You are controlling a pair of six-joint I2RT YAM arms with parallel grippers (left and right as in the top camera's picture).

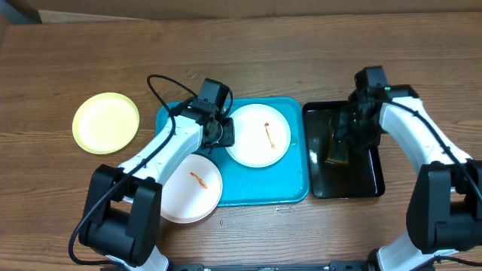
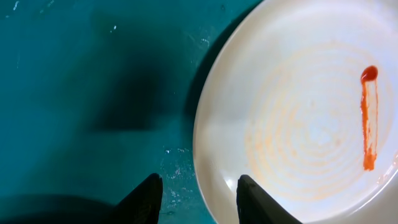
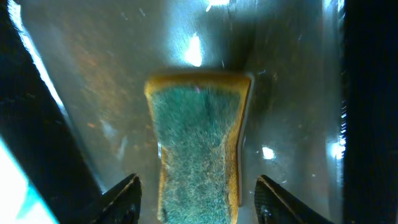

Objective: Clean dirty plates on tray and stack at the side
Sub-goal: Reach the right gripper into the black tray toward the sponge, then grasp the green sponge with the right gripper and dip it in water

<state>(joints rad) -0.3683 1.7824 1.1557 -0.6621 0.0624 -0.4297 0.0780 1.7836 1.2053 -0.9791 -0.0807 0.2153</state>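
Note:
On the turquoise tray point(image 1: 294, 181) lies a white plate point(image 1: 258, 134) with a thin orange-red smear. A second smeared white plate point(image 1: 192, 188) overhangs the tray's front left corner. A pale yellow-green plate point(image 1: 106, 123) rests on the table at the left. My left gripper point(image 1: 226, 132) is at the first plate's left edge. In the left wrist view it point(image 2: 199, 202) is open, one finger over the plate point(image 2: 298, 124), the other over the tray point(image 2: 93, 93). My right gripper point(image 1: 345, 139) hangs open over a green-and-yellow sponge point(image 3: 199, 155), clear of both its sides.
The sponge point(image 1: 337, 154) lies in a wet black tray point(image 1: 361, 181) just right of the turquoise one. Bare wooden table stretches along the back and at the far left around the yellow-green plate. A black cable loops above the left arm.

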